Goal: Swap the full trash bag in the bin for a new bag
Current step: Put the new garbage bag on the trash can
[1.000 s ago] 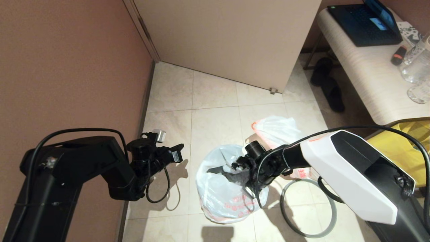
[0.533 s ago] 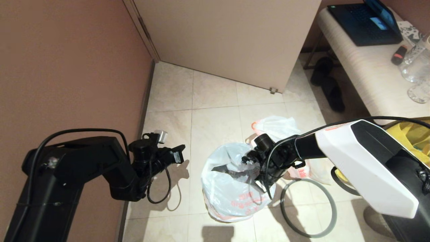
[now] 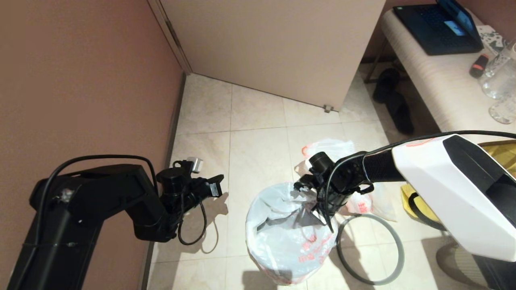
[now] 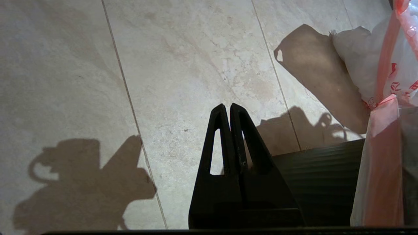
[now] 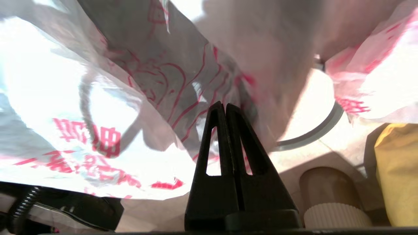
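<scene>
In the head view my right gripper (image 3: 316,196) sits at centre-right, clenched on the raised rim of the new bag (image 3: 288,237), which drapes in a round dome at lower centre. I judge the bin is under it, but I cannot make it out through the film. The full bag (image 3: 330,151) lies on the tiles just above my wrist, the hoop (image 3: 397,245) lies flat to the right, and my left gripper (image 3: 213,188) hangs idle at centre-left. The new bag looks near weightless, limp and slippery, so I judge a pinch on the banded rim is the place to take it, never the thin wall. The left wrist view adds what the head view cannot: those jaws are pressed together on nothing above bare floor, with bag film only at the right edge. The right wrist view shows my fingers meeting against film printed with red cartoon lines at centre, though the pinch itself is hard to read.
</scene>
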Available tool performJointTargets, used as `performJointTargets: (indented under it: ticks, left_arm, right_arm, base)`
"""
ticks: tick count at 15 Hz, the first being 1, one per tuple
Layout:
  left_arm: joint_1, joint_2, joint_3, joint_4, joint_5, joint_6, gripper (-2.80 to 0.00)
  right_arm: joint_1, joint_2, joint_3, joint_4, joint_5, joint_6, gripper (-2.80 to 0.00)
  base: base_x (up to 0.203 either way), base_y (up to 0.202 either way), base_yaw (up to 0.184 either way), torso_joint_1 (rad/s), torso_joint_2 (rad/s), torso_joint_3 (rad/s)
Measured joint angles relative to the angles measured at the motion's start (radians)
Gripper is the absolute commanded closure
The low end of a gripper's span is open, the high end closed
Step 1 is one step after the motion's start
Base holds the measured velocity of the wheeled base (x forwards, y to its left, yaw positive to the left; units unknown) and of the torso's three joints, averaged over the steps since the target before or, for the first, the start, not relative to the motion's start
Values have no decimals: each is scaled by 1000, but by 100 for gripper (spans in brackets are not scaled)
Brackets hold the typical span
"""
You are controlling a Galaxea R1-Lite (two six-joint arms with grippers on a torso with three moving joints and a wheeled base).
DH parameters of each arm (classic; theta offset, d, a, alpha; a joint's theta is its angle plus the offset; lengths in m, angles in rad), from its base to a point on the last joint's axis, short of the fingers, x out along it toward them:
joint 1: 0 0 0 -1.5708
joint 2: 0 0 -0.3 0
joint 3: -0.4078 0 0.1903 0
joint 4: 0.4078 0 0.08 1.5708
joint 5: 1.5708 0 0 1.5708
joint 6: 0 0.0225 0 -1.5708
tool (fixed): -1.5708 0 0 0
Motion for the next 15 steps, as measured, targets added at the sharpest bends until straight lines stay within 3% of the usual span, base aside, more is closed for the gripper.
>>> performJointTargets:
  ticks: [5,9,15]
  left_arm:
    - [-1,1,0,1,2,1,0]
    - [-1,6,-3,1,0,1,0]
    - [35,8,1,-36,-56,-21,0]
  right_arm:
    - [2,-36,-73,1,13,3,0]
    - [39,-67,-85,3,163,-19,0]
    - [57,-28,-70,0,309,-158,0]
  base:
    - [0,0,0,0,0,0]
    - [0,0,0,0,0,0]
    - [0,0,0,0,0,0]
